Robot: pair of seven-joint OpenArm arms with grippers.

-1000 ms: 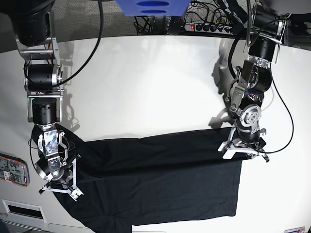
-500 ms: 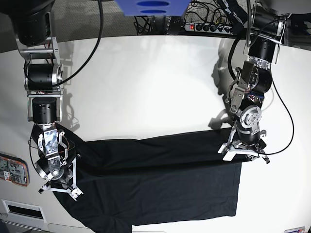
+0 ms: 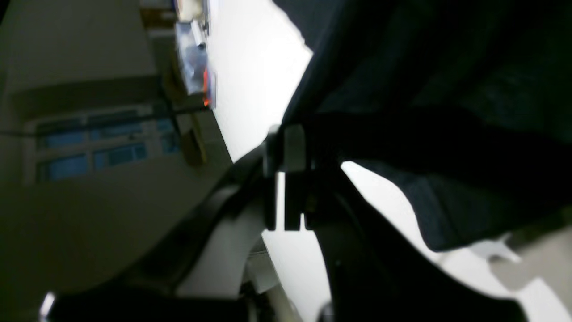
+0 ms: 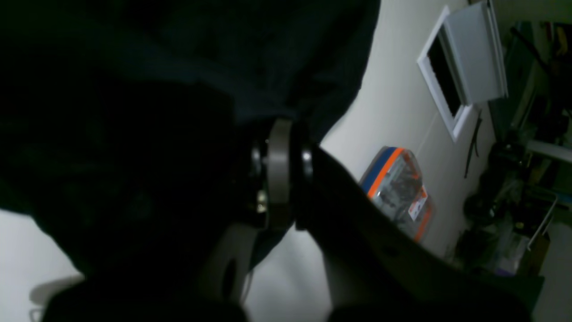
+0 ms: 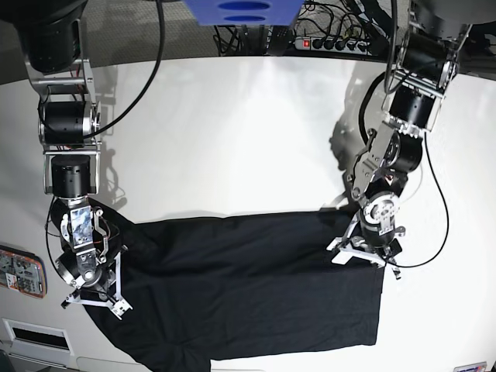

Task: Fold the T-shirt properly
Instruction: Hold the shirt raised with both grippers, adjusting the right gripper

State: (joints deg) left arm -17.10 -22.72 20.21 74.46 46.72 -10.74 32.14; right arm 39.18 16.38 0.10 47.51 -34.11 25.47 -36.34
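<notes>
The black T-shirt (image 5: 248,287) hangs from both my grippers over the front of the white table (image 5: 232,132). My left gripper (image 5: 364,254) holds the shirt's upper right corner; in the left wrist view the left gripper (image 3: 289,143) is shut on a fold of the black cloth (image 3: 447,89). My right gripper (image 5: 93,291) holds the shirt's left end; in the right wrist view the right gripper (image 4: 279,147) is shut on the dark cloth (image 4: 201,53). The neck label is hidden.
An orange and blue packet (image 5: 19,271) lies at the table's left edge, and it also shows in the right wrist view (image 4: 395,188). A white box (image 5: 35,337) sits at the front left. A power strip (image 5: 333,43) and cables lie behind the table.
My left gripper has moved left and slightly toward the front, dragging the shirt's upper right corner with it. The right arm has stayed put.
</notes>
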